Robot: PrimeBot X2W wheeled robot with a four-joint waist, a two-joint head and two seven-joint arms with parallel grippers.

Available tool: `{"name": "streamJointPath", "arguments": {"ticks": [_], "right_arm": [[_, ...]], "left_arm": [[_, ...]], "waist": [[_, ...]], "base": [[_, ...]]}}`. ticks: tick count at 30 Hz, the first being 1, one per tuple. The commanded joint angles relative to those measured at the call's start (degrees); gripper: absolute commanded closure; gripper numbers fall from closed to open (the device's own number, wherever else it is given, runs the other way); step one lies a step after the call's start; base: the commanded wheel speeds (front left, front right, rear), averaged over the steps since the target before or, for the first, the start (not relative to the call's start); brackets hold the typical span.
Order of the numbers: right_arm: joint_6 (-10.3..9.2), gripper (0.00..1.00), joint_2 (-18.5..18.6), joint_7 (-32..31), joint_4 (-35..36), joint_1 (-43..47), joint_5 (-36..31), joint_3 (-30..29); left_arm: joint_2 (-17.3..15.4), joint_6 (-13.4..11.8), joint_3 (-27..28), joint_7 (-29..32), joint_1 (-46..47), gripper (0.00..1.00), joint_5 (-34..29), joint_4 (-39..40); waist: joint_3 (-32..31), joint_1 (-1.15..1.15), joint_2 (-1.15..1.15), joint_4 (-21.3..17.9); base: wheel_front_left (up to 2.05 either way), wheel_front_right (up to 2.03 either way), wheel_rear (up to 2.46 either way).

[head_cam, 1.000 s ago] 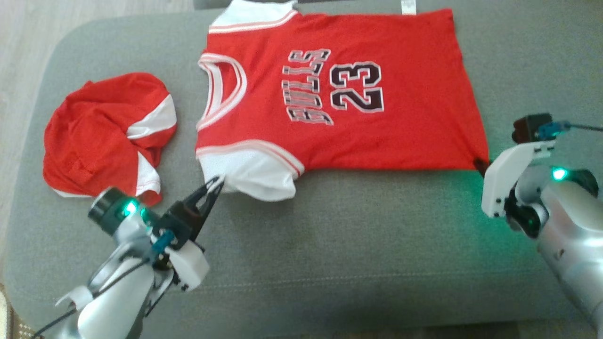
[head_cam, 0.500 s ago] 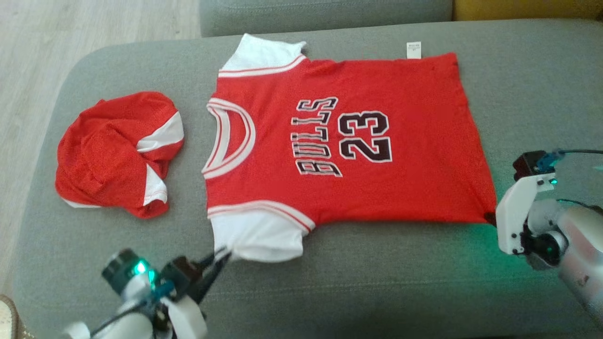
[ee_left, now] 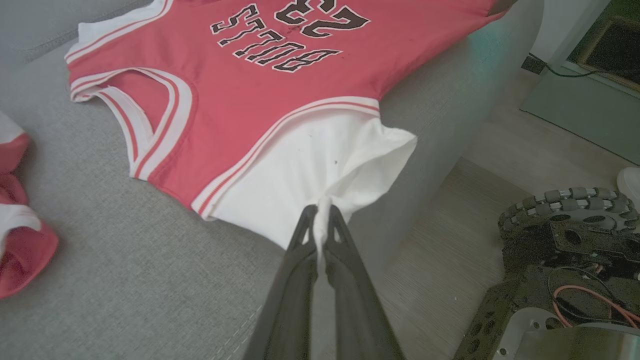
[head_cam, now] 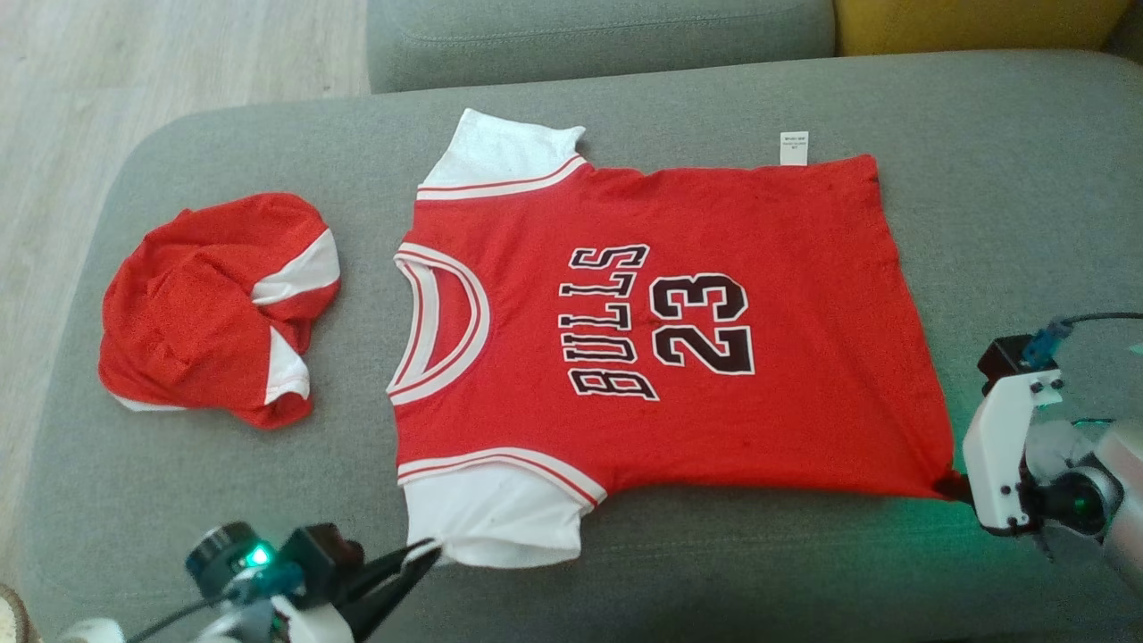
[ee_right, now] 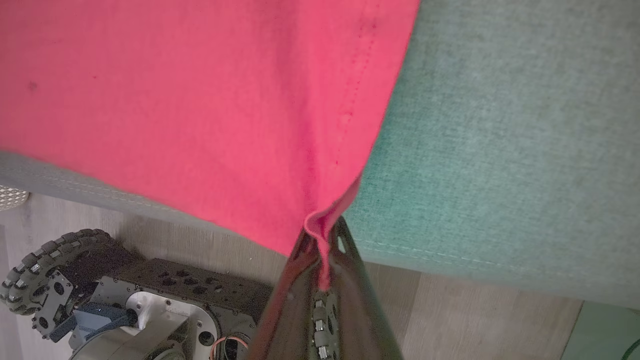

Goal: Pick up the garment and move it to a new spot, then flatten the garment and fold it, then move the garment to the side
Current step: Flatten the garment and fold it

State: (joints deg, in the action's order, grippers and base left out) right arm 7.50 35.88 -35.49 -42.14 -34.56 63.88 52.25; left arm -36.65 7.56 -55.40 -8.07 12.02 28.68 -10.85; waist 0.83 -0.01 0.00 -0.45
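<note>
Jersey (head_cam: 679, 429) is lying face-up across the grey cushion (head_cam: 759, 572), left gripper (head_cam: 427, 555) pinching the near white sleeve (head_cam: 491, 513), right gripper (head_cam: 950, 487) clamping the near hem corner (head_cam: 924, 473). Both are seemingly stretching that edge taut for flattening.

silver forearms (head_cam: 1127, 455), white screwed brackets (head_cam: 994, 457), green lights (head_cam: 259, 555), blue cable plugs (head_cam: 1045, 340), tapering black fingers (ee_left: 289, 292), dark base (ee_right: 200, 289) with roller wheels (ee_left: 565, 199).

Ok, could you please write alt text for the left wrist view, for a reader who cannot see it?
The left gripper, shut, pinches the edge of the white sleeve of a red Bulls 23 jersey spread on a grey sofa cushion. A second red and white garment lies at the left edge.
</note>
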Motion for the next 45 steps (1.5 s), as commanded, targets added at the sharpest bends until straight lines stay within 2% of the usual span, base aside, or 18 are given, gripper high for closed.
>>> {"name": "streamJointPath", "arguments": {"ticks": [1,5,11,21,26,32,43,44,45], "right_arm": [[-0.01,1.0,2.2,0.1,0.8,0.0,0.2,-0.2],[-0.01,1.0,1.9,1.9,0.7,-1.3,0.0,-1.0],[-0.01,1.0,0.9,4.9,-0.9,-4.6,-1.8,-1.8],[-0.01,1.0,-1.0,7.0,-2.4,-12.8,-3.0,-3.2],[-0.01,1.0,-2.4,9.7,-4.2,-17.4,-4.5,-3.5],[-0.01,1.0,-4.8,12.5,-6.6,-20.5,-6.3,-2.5],[-0.01,1.0,-7.2,17.1,-10.2,-23.3,-6.9,-0.7],[-0.01,0.59,-7.4,17.7,-10.7,-23.4,-6.6,-0.9],[-0.01,0.0,-7.7,18.2,-11.1,-23.4,-6.1,-1.1]], "left_arm": [[-2.8,-0.1,2.2,0.0,3.4,1.0,0.6,1.6],[-4.0,-0.1,2.8,-0.7,5.3,1.0,1.8,2.9],[-4.0,-0.1,5.6,-2.6,9.0,1.0,3.0,3.7],[-4.1,-0.1,7.6,-3.1,18.9,1.0,2.8,3.4],[-2.3,-0.1,7.6,-3.0,25.8,1.0,2.4,-0.4],[-0.2,-0.1,4.3,-2.6,31.7,1.0,2.0,-5.7],[3.1,-0.1,1.1,-4.4,38.4,1.0,1.3,-15.1],[3.5,-0.1,1.1,-4.6,38.9,1.0,1.2,-16.0],[3.9,-0.2,1.2,-4.9,39.2,1.0,1.0,-17.0]], "waist": [[0.1,0.01,0.0,-0.1],[0.5,0.01,0.0,-0.4],[1.8,0.01,0.0,-0.6],[7.8,0.01,0.0,-0.9],[11.3,0.01,0.0,-0.9],[14.3,0.01,0.0,-1.3],[17.1,0.01,0.0,-2.1],[17.3,0.01,0.0,-2.1],[17.4,0.01,0.0,-2.2]], "base": [[0.0,0.0,0.0],[0.0,0.0,0.0],[0.0,0.0,0.0],[0.0,0.0,0.0],[0.0,0.0,0.0],[0.0,0.0,0.0],[0.0,0.0,0.0],[0.0,0.0,0.0],[0.0,0.0,0.0]]}}
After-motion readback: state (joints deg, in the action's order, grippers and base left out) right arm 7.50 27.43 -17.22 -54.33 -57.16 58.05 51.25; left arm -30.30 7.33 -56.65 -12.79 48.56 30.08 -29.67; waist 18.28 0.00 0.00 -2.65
